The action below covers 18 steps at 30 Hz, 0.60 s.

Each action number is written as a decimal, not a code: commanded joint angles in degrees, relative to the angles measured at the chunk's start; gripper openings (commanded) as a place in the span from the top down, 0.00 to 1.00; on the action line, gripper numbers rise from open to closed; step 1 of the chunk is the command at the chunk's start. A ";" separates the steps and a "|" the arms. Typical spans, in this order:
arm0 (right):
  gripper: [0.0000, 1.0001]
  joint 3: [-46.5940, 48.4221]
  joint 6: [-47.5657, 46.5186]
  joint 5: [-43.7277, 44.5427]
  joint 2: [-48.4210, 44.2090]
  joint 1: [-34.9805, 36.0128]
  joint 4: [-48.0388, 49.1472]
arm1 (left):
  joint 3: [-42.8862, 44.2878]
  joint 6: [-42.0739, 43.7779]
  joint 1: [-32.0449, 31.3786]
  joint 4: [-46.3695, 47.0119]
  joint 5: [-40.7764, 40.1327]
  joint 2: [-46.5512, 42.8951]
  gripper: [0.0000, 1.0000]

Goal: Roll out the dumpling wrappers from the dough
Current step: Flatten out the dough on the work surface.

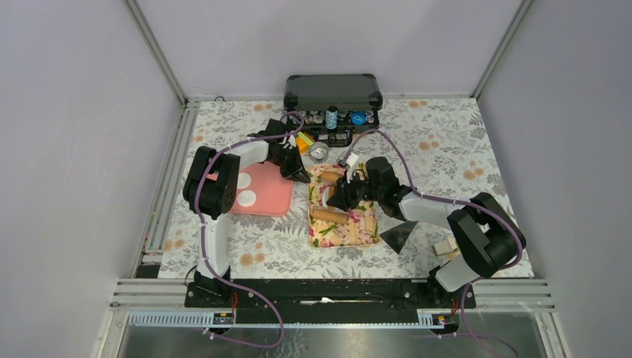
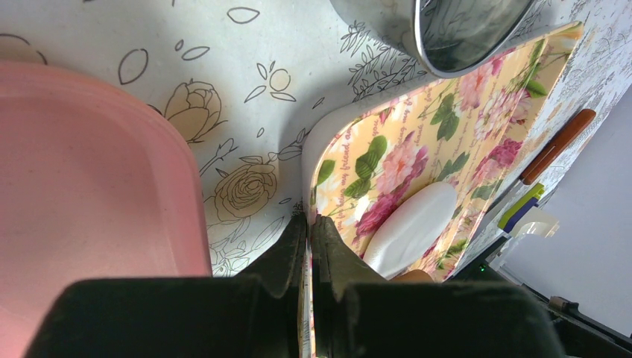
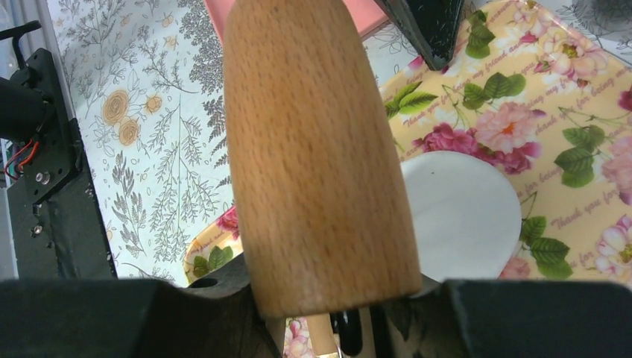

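Note:
A flat white dumpling wrapper [image 3: 462, 212] lies on the floral tray [image 1: 358, 231], and the left wrist view also shows this wrapper [image 2: 410, 227]. Two more white discs [image 1: 244, 189] rest on the pink tray [image 1: 268, 195]. My right gripper [image 3: 339, 317] is shut on the thin handle of a wooden rolling pin [image 3: 320, 156], whose barrel reaches out beside the wrapper. My left gripper [image 2: 309, 220] is shut on the floral tray's rim [image 2: 317, 160] at its far left corner. No thick lump of dough is in view.
A round silver tin [image 1: 319, 152] stands just beyond the floral tray. A black case [image 1: 333, 93] with small items sits at the back. A black wedge [image 1: 399, 235] and a small block [image 1: 446, 246] lie near the right arm's base.

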 commanded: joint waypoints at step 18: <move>1.00 11.73 -3.04 18.70 -11.11 -2.01 -9.37 | -0.40 -0.11 0.38 1.10 -1.18 -2.37 1.00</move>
